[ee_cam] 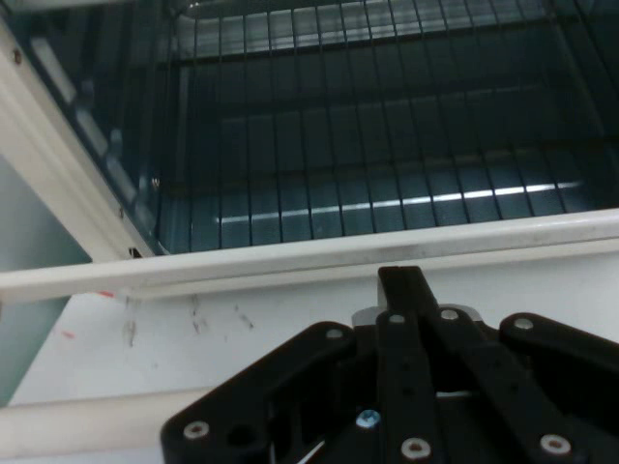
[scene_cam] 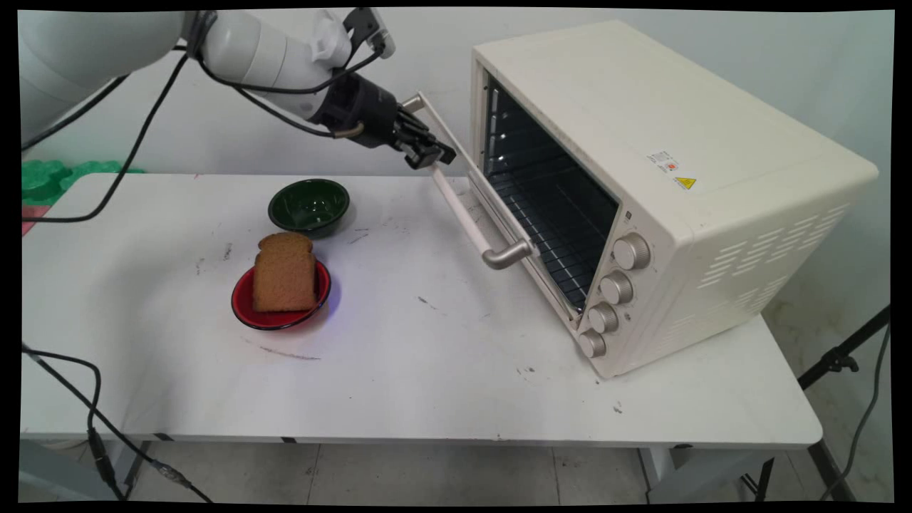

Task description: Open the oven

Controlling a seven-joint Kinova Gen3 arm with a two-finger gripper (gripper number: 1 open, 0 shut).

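My black gripper [scene_cam: 431, 155] is shut and sits against the upper part of the cream handle bar [scene_cam: 463, 214] of the toaster oven's door [scene_cam: 524, 267]. The door hangs partly open, tilted away from the cream oven [scene_cam: 677, 178]. In the hand view my gripper [ee_cam: 401, 282] reaches past the handle bar [ee_cam: 87, 420] to the door's top edge [ee_cam: 290, 259]. Beyond it lies the dark wire rack [ee_cam: 387, 164] inside the oven. Nothing shows between the fingers.
A slice of brown bread [scene_cam: 285, 274] stands on a red plate [scene_cam: 278, 318] left of the oven, with an empty green bowl [scene_cam: 308, 205] behind it. Green objects [scene_cam: 43, 178] lie at the far left. Black cables hang from the arm and trail over the table's left side.
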